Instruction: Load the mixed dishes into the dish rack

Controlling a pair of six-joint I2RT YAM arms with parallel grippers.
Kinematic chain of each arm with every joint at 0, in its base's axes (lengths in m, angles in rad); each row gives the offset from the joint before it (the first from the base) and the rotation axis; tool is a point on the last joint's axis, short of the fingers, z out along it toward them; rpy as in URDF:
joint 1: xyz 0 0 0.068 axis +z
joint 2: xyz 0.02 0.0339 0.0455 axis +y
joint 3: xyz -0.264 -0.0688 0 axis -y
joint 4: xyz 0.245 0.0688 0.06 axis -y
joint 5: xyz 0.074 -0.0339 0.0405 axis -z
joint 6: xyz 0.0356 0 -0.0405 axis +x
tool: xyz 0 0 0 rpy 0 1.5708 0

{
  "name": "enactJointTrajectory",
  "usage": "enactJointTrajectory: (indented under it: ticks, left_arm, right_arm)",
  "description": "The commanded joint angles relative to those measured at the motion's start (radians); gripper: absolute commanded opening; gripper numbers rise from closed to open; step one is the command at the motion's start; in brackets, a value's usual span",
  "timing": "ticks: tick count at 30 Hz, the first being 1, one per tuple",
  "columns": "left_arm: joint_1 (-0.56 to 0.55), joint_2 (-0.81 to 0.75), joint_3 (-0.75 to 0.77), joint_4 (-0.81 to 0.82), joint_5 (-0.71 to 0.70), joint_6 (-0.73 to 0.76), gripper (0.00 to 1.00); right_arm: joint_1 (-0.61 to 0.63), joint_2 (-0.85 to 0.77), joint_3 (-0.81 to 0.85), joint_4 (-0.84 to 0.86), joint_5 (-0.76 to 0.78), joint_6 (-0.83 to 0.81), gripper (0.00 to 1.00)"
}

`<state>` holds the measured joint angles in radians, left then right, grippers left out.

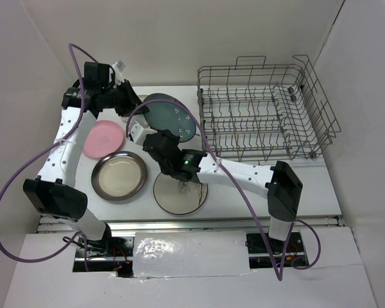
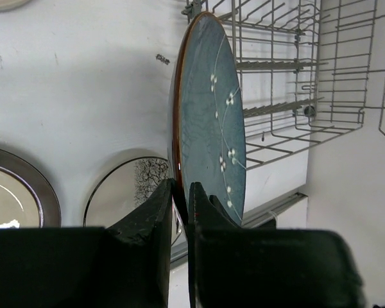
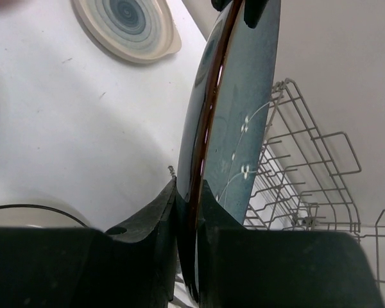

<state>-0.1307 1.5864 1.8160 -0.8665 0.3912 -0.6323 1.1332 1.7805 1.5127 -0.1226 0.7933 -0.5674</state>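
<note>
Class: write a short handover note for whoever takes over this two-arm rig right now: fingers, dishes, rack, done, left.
Left gripper: fingers shut on the rim of the dark teal round plate with white blossom sprigs, held on edge.
Right gripper: fingers shut on that plate's rim.
On the table: pink round plate, dark-rimmed cream plate, grey plate with branch drawing, cream plate with blue spiral centre.
Grey wire dish rack: no plates in it.
Done: nothing racked. Left: all five plates.

White sprigs dot the teal plate (image 2: 212, 122); the dish rack (image 2: 276, 64) is grey.
</note>
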Motion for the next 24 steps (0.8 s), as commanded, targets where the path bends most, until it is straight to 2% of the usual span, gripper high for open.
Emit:
enactJointTrajectory:
  ticks: [1, 2, 5, 6, 8, 10, 13, 17, 20, 24]
  left_arm:
    - [0.058, -0.077, -0.010, 0.194, 0.182, 0.048, 0.16]
    - [0.072, -0.065, -0.012, 0.202, 0.237, 0.039, 0.25]
    - [0.105, -0.030, 0.019, 0.208, 0.299, 0.040, 0.42]
    - [0.109, -0.023, 0.029, 0.208, 0.304, 0.042, 0.59]
    - [0.115, -0.005, 0.060, 0.199, 0.304, 0.046, 0.77]
    - [0.129, 0.007, 0.098, 0.166, 0.276, 0.016, 0.87]
    - [0.190, -0.015, 0.080, 0.193, 0.265, -0.036, 0.94]
    - [0.253, -0.045, 0.066, 0.184, 0.197, -0.030, 0.96]
    - [0.308, -0.068, 0.045, 0.149, 0.153, -0.009, 0.98]
    - [0.347, -0.129, -0.064, 0.150, 0.132, 0.022, 0.98]
  right_arm:
    - [0.023, -0.101, 0.066, 0.037, -0.008, 0.084, 0.00]
    - [0.030, -0.105, 0.072, 0.037, -0.008, 0.075, 0.00]
    - [0.049, -0.124, 0.078, 0.037, 0.003, 0.064, 0.00]
    - [0.050, -0.130, 0.084, 0.031, 0.001, 0.066, 0.00]
    - [0.056, -0.133, 0.109, 0.002, 0.004, 0.078, 0.00]
    - [0.065, -0.150, 0.116, -0.008, 0.003, 0.080, 0.00]
    - [0.066, -0.173, 0.129, -0.011, -0.017, 0.101, 0.00]
    - [0.045, -0.223, 0.145, -0.047, -0.060, 0.158, 0.00]
    - [-0.002, -0.280, 0.181, -0.083, -0.161, 0.253, 0.00]
    - [-0.096, -0.308, 0.297, -0.184, -0.290, 0.336, 0.00]
